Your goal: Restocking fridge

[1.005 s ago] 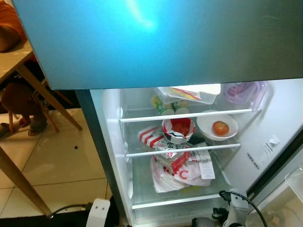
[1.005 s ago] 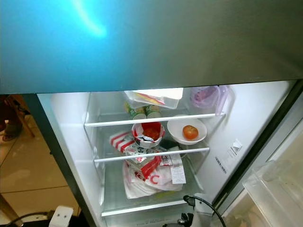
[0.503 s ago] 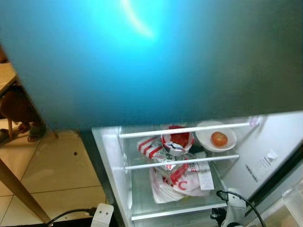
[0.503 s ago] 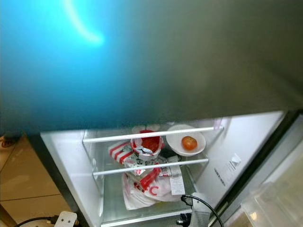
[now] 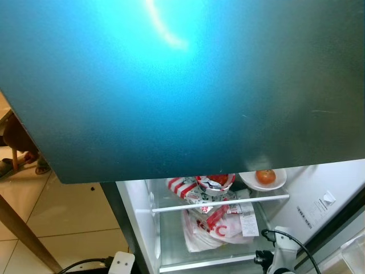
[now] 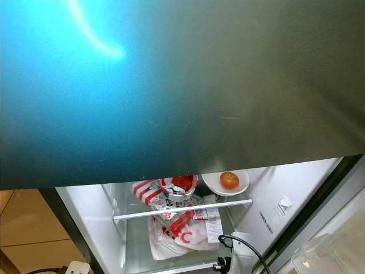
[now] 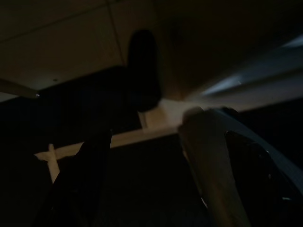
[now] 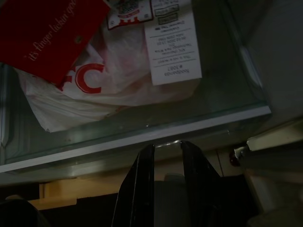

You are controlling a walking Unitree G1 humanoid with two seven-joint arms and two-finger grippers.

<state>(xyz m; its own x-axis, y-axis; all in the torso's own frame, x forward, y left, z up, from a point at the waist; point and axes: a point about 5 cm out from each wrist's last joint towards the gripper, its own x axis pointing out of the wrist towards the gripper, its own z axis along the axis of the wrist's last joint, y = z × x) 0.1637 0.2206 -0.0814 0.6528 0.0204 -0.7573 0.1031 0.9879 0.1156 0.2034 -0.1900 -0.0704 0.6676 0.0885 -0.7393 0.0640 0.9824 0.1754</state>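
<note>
Fridge [image 5: 137, 228] stands open before the robot, its lit lower compartment holding a red-and-white takeaway bag [image 5: 219, 228] on the bottom glass shelf [image 8: 142, 137], a red bucket [image 5: 215, 181] and a white bowl [image 5: 263, 181] with a tomato [image 5: 265, 176] above. The dark freezer door [image 5: 182, 85] blocks most of the head views, so lowering the head would help. The right gripper [image 8: 163, 161] hangs just below the shelf's front edge, its fingers nearly together and empty; the left gripper [image 7: 123, 118] is low in shadow, and I cannot tell its state. Free room lies right of the bag; mind the shelf lip and the open door's bins [image 6: 331, 251] on the right
</note>
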